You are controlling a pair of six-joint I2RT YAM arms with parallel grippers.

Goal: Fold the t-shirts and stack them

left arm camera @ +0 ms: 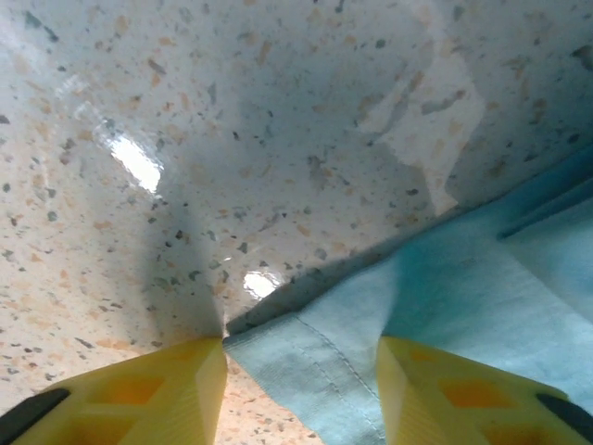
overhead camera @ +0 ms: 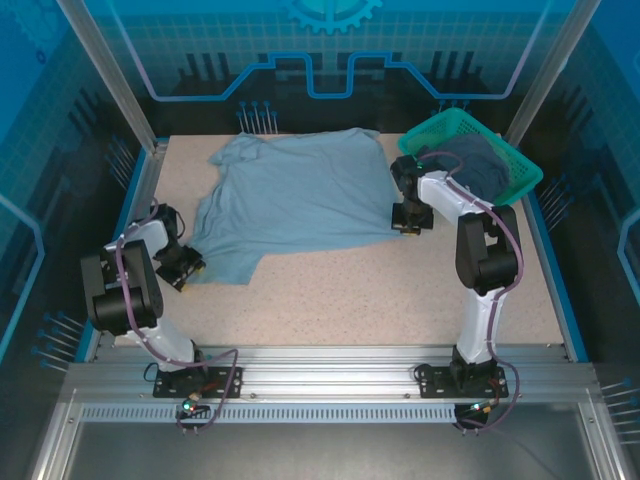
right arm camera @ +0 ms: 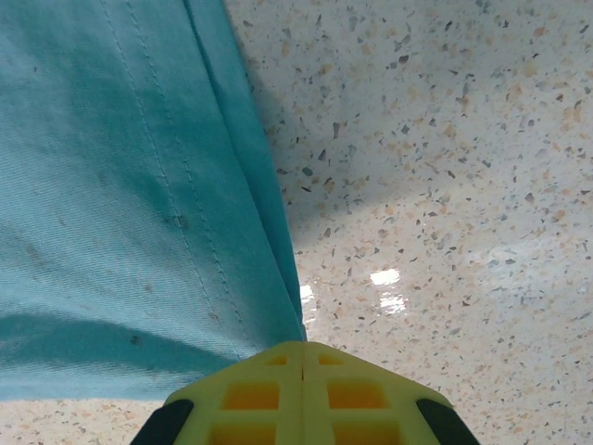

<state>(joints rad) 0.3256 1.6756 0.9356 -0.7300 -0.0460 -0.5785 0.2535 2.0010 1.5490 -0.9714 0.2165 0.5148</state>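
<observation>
Nearest, the left pincer [left arm camera: 301, 345] stands parted astride the front-left hem corner of the pale shirt [overhead camera: 300, 200]. The cloth looks light and limp, and the hems are the place to hold. Bare table [overhead camera: 380, 300] in front leaves folding room. Further back, the right pincer [right arm camera: 301, 350] is clenched at the right hem; whether it pinches cloth I cannot tell. Farthest, the dark shirt [overhead camera: 478, 165] lies in the basket [overhead camera: 440, 125].

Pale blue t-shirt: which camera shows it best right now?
Top external: the whole pale blue t-shirt lies spread on the table. Left wrist gives a close look at a hemmed corner between the fingers of the open left gripper; right wrist gives its stitched hem, gripped by the shut right gripper.
</observation>
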